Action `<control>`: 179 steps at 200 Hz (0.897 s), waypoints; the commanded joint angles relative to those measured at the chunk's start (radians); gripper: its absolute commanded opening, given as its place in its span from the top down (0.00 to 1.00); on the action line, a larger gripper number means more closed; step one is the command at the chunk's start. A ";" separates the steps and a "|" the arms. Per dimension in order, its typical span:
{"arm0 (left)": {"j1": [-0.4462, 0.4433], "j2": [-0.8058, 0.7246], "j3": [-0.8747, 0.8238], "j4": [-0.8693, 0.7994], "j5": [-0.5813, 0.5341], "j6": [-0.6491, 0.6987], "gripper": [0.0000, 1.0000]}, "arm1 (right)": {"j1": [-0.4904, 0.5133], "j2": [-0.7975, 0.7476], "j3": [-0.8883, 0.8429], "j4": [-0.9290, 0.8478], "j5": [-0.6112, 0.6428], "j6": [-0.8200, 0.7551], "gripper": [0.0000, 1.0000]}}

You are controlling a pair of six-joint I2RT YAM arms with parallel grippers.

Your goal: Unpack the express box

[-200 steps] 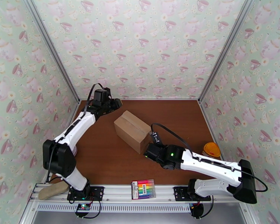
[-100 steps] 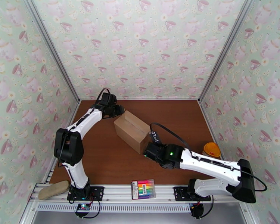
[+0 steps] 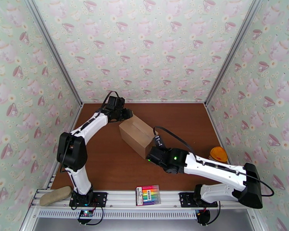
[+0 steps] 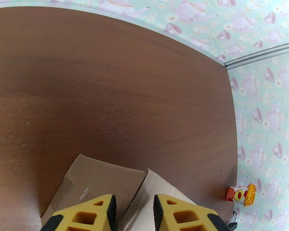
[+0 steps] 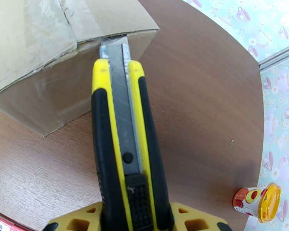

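Note:
The express box [image 3: 136, 133], a tan carton with a taped seam, lies mid-table, turned diagonally. My left gripper [image 3: 126, 114] sits at its far left corner. In the left wrist view its yellow fingers [image 4: 86, 214] hover just over the box's top flaps [image 4: 98, 181], a narrow gap apart with nothing between them. My right gripper [image 3: 150, 154] is at the box's near end, shut on a yellow-and-black utility knife [image 5: 123, 143]. The blade tip touches the taped edge at the top of the box's end face [image 5: 48, 43].
A small jar with an orange lid [image 3: 218, 154] stands by the right wall. A pack of rainbow markers [image 3: 148, 195] lies on the front rail, and a tan flat object [image 3: 55, 195] rests at the rail's left end. Patterned walls close in three sides.
My left arm swung right and down from the back-left area until its gripper reached the box's far corner. The right arm with the knife edged slightly left toward the box.

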 commanded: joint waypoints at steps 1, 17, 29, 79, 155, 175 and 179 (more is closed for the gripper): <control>-0.016 0.025 -0.019 0.034 0.057 0.003 0.66 | 0.006 0.003 0.023 0.036 0.037 -0.022 1.00; -0.021 0.030 -0.022 0.053 0.077 0.004 0.66 | 0.006 0.003 0.019 0.040 0.043 -0.031 1.00; -0.022 0.034 -0.026 0.067 0.091 0.004 0.66 | 0.006 0.004 0.016 0.044 0.050 -0.037 1.00; -0.022 0.054 -0.010 0.098 0.123 0.002 0.67 | 0.006 0.006 0.009 0.051 0.049 -0.047 1.00; 0.041 0.063 0.240 -0.078 0.015 0.061 0.66 | 0.006 -0.003 0.002 0.044 0.039 -0.026 1.00; 0.066 0.012 0.228 -0.095 -0.007 0.061 0.66 | 0.006 0.002 0.002 0.046 0.038 -0.024 1.00; 0.069 -0.003 0.216 -0.098 -0.011 0.061 0.66 | 0.006 0.004 0.002 0.045 0.037 -0.025 1.00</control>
